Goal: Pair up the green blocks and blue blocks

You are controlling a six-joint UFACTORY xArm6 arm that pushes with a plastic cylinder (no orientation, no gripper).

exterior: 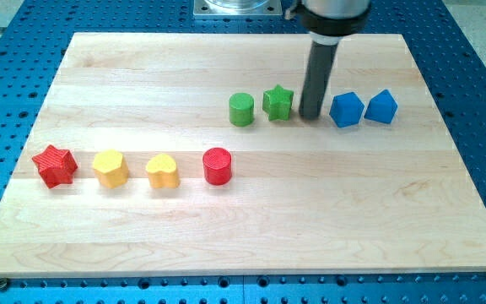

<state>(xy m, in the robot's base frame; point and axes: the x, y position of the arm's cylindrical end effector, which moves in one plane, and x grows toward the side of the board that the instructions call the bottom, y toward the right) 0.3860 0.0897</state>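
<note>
A green cylinder (241,110) and a green star (278,102) lie side by side at the board's upper middle. To their right lie two blue blocks, a blue pentagon-like block (346,110) and a second blue block (382,107), almost touching each other. My tip (311,115) stands on the board between the green star and the left blue block, close to the star's right side.
A row lies at the lower left: a red star (55,165), a yellow block (110,167), a yellow heart (163,171) and a red cylinder (217,165). The wooden board (251,228) sits on a blue perforated table.
</note>
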